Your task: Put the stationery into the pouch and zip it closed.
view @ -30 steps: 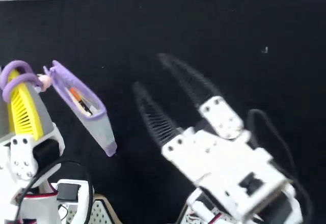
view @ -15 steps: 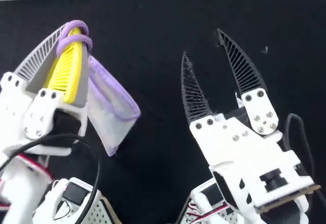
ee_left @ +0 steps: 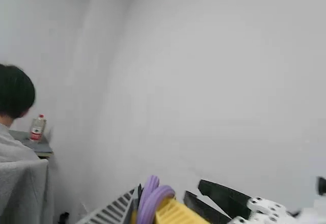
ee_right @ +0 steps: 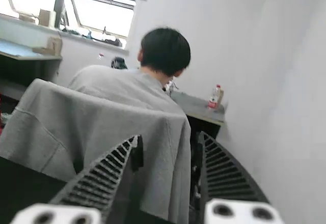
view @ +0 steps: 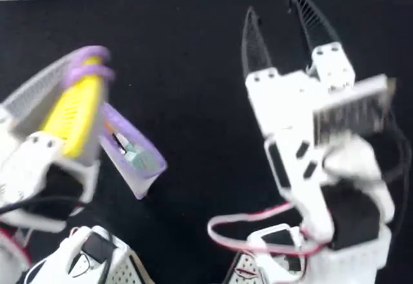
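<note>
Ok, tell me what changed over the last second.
The right end effector swung from pointing diagonally towards the far left corner, high over the table, round to point at the far edge, open throughout. The left end effector came in from the left edge towards the middle, carrying the pouch, whose mouth turned away, then back into sight. Its grip on the purple loop stayed, with the stationery still inside.

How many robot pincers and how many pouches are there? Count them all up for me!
Pincers: 2, the left pincer and the right pincer.
Pouches: 1, the purple pouch hanging from the left pincer.
Total: 3.
</note>
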